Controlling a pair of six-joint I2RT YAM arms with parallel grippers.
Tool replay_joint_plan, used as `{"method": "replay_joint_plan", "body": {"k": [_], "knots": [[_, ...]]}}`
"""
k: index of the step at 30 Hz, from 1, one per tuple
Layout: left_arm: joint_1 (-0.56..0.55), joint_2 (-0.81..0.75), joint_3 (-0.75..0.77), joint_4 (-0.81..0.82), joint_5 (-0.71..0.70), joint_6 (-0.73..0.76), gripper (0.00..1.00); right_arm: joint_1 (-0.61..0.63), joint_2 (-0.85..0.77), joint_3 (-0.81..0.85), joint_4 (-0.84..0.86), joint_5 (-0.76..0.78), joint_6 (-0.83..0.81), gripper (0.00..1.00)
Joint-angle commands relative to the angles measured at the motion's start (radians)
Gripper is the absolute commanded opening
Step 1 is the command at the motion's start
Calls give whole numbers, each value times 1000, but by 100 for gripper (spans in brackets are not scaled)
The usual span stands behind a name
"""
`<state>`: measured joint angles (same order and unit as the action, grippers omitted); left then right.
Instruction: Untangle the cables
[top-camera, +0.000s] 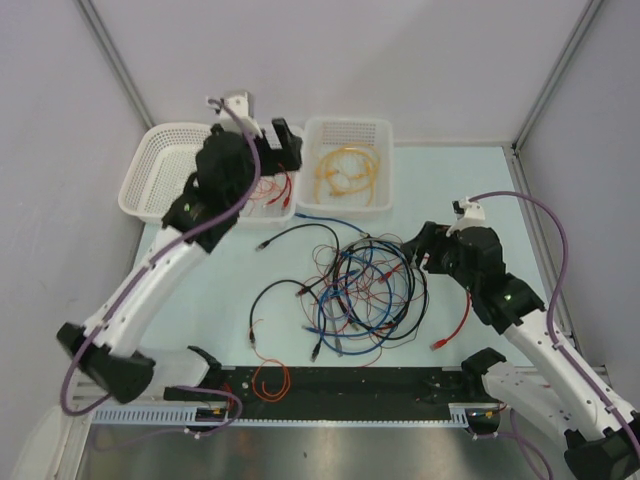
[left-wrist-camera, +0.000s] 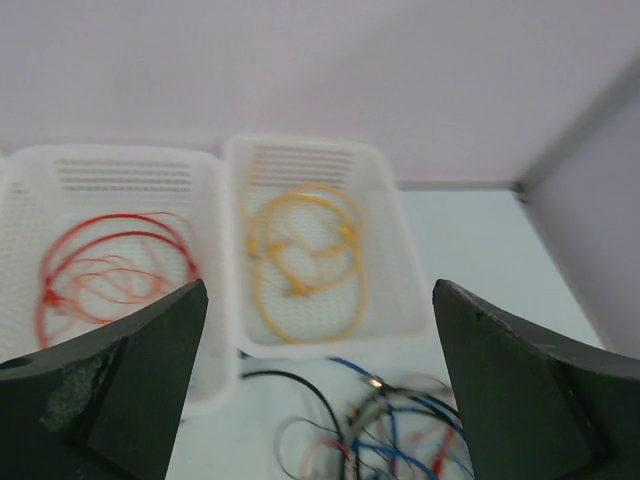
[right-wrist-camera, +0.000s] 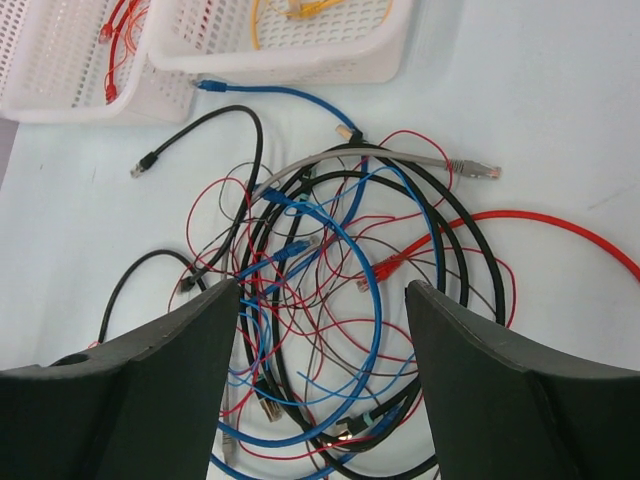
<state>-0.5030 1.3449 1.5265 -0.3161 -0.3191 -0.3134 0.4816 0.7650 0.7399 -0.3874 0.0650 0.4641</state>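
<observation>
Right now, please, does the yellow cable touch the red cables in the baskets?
Apart: the left wrist view shows the yellow cable and red cables in separate baskets.

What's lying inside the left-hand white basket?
Nothing shows inside the left basket, but the left tool hides the basket's near corner, so that part can't be checked.

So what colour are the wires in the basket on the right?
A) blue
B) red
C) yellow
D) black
C: the right basket holds only coiled yellow cables, while the red cables lie in the middle basket.
</observation>
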Motion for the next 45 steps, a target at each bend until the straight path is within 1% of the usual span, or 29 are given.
{"method": "replay_joint_plan", "body": {"k": [1, 2, 4, 5, 8, 10, 14, 17, 19, 21, 22, 23, 24, 25, 26, 28, 29, 31, 32, 34, 35, 38, 40, 41, 42, 45], "knots": [[-197, -114, -279, 52, 21, 4, 99, 20, 7, -13, -5, -41, 15, 73], [-228, -171, -386, 58, 25, -27, 100, 37, 7, -20, -16, -40, 13, 72], [-306, -220, -494, 90, 50, -59, 100, 57, 10, -43, -27, -31, 18, 72], [-330, -257, -582, 100, 64, -87, 100, 77, 13, -51, -31, -18, 19, 72], [-410, -309, -704, 94, 74, -154, 98, 103, 29, -89, -28, 10, 41, 72], [-451, -328, -745, 81, 72, -183, 98, 126, 51, -105, -19, 15, 59, 71], [-474, -362, -837, 83, 106, -257, 98, 187, 75, -120, 10, 36, 82, 67], [-480, -340, -887, 84, 136, -291, 97, 241, 71, -119, 13, 79, 105, 66], [-482, -296, -901, 94, 173, -300, 96, 265, 68, -119, 16, 93, 111, 66], [-486, -261, -927, 135, 213, -300, 95, 275, 63, -120, 15, 99, 113, 66], [-491, -222, -943, 176, 259, -303, 93, 278, 60, -120, 7, 105, 117, 66], [-508, -205, -948, 196, 276, -305, 91, 279, 57, -120, 5, 108, 119, 66], [-520, -164, -951, 210, 293, -302, 86, 279, 56, -120, 2, 113, 120, 66], [-531, -144, -944, 218, 298, -300, 84, 279, 54, -119, -4, 114, 123, 67], [-548, -126, -936, 216, 296, -294, 80, 279, 50, -120, -5, 116, 126, 67], [-558, -75, -918, 200, 276, -293, 77, 281, 46, -120, -10, 122, 128, 67], [-563, -60, -917, 199, 273, -297, 73, 281, 45, -120, -13, 124, 131, 67], [-568, -29, -925, 213, 275, -311, 69, 282, 43, -120, -13, 127, 133, 66], [-569, -23, -925, 215, 275, -312, 58, 284, 42, -119, -16, 128, 134, 67], [-569, -12, -925, 206, 265, -314, 41, 284, 42, -120, -15, 130, 133, 66], [-569, -12, -924, 201, 256, -312, 23, 287, 42, -119, -18, 133, 133, 66], [-571, -48, -908, 167, 223, -303, 0, 285, 37, -120, -18, 139, 130, 66], [-571, -94, -875, 106, 187, -282, 0, 285, 28, -119, -16, 140, 128, 66], [-571, -166, -861, 85, 152, -261, 0, 285, 22, -120, -15, 139, 128, 66], [-571, -205, -833, 56, 134, -250, 0, 285, 11, -119, -10, 140, 127, 66], [-571, -387, -804, 55, 91, -220, 0, 293, -22, -120, 14, 144, 123, 66]]}}
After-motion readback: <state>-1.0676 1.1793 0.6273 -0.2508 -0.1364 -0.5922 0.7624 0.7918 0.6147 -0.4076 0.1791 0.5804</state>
